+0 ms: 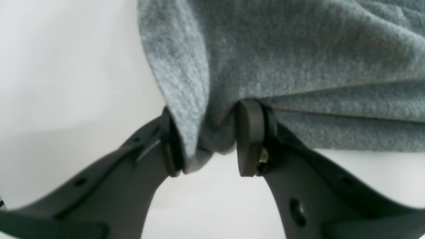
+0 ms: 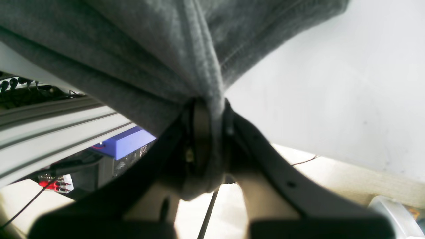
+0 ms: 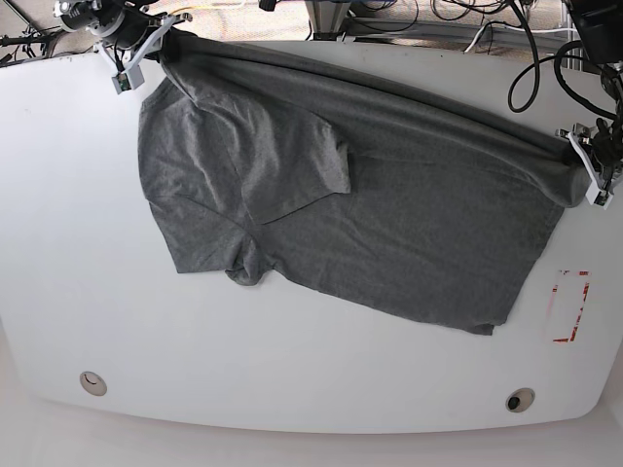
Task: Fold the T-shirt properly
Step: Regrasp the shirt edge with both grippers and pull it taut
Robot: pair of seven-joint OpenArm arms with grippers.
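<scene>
Left pincer [image 1: 209, 141]: dark matte plastic, two curved arms ending in rounded pads, clamped on a bunched fold of the T-shirt [image 1: 282, 66]; cloth fills the gap between the pads. Fabric here is soft heather-grey knit, fuzzy, stacked in layered folds.

Right pincer [image 2: 211, 139]: same build, closed tight on a hemmed edge of the T-shirt [image 2: 132, 59], stitched seam visible, a tuft hanging below the pads.

Base view: the T-shirt [image 3: 389, 214] lies spread on the white bench [image 3: 292, 360], its far edge pulled taut between the right pincer [image 3: 146, 49] at the far left corner and the left pincer [image 3: 584, 161] at the right edge. One sleeve is folded over the body.

Surroundings: red rectangular marking [image 3: 570, 306] on the bench near the shirt's corner; two round holes [image 3: 93, 382] along the near edge; black cables [image 3: 531, 58] beyond the bench. The right wrist view alone shows a blue box [image 2: 127, 142] and aluminium rails [image 2: 49, 132] below the bench edge.
</scene>
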